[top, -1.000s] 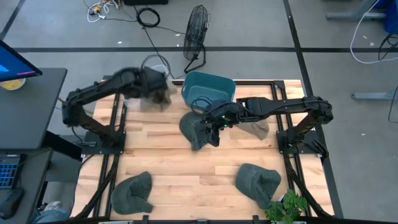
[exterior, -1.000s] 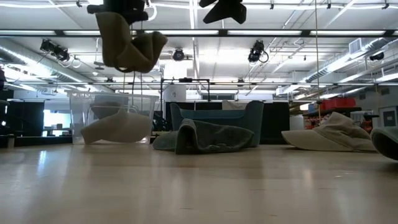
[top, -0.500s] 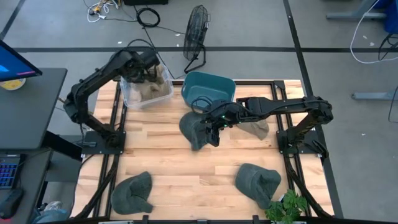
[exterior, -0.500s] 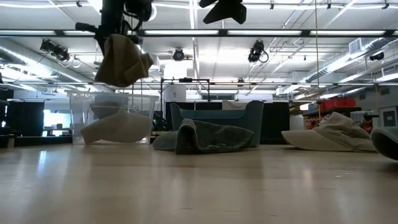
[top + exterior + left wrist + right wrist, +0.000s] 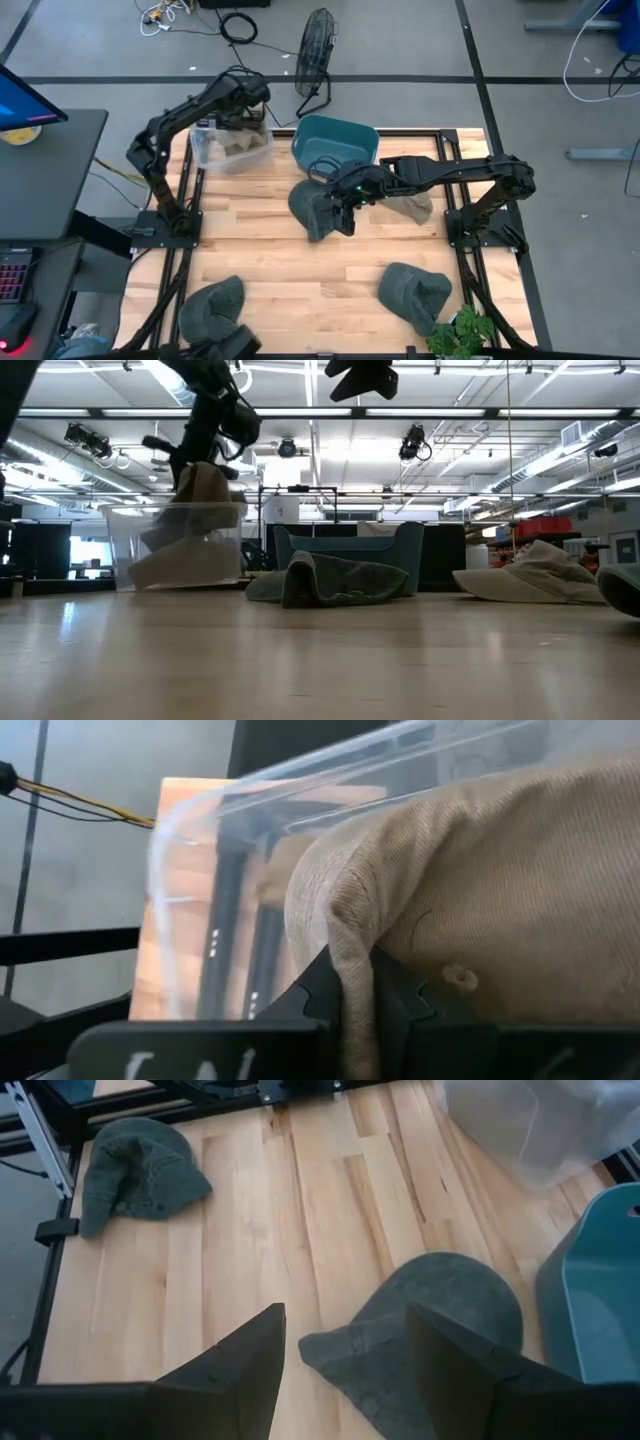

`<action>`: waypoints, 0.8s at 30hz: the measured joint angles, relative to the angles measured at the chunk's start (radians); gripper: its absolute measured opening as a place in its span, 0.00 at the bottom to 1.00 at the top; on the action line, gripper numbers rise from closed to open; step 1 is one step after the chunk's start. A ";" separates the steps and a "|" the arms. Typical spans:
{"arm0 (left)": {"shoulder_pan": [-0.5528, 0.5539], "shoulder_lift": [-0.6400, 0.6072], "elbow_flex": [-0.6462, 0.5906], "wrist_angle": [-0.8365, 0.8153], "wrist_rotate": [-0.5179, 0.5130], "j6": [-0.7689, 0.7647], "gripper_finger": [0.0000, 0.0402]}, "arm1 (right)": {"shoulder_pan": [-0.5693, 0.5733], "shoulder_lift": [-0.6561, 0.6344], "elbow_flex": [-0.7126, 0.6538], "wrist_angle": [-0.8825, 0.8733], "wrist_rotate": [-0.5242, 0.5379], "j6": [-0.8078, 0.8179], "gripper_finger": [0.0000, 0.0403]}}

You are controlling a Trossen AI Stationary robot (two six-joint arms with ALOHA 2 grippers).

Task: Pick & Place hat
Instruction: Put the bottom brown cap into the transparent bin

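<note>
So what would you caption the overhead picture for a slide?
Left gripper lowers a tan hat into the clear bin while the right gripper hovers open over a green hat.

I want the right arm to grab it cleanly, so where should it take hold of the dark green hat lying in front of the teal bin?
Probably the raised fold of the dark green hat, coming straight down from above. The hat lies crumpled on the table, its fabric bunched into a ridge in the low view. The right end effector already hovers open over it, clear of the teal bin.

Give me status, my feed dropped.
Left gripper shut on tan hat, over clear bin. Right gripper open, above green hat. Nothing blocking.
</note>
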 joint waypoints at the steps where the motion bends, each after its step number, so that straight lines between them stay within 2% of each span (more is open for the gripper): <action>1: 0.000 0.014 0.000 0.009 0.002 -0.001 0.10 | 0.000 0.000 0.000 -0.003 0.000 0.000 0.52; 3: -0.001 0.037 0.000 0.028 0.026 -0.015 0.12 | 0.000 0.000 0.000 -0.007 0.000 0.000 0.52; 7: -0.001 0.069 0.000 0.052 0.148 0.016 0.18 | 0.000 0.000 0.000 -0.014 0.000 0.000 0.52; 13: 0.007 0.082 0.000 0.048 0.173 0.131 0.32 | 0.000 0.000 0.000 -0.017 0.000 -0.002 0.52; 17: 0.022 0.082 0.000 -0.042 0.244 0.213 0.41 | 0.000 0.000 0.000 -0.016 0.000 -0.003 0.52; 20: 0.014 0.071 0.000 -0.121 0.219 0.261 0.45 | 0.000 0.000 0.000 -0.016 0.000 -0.003 0.52; 24: -0.011 0.008 0.006 -0.100 0.180 0.328 0.47 | -0.001 0.000 0.000 -0.016 0.001 -0.015 0.52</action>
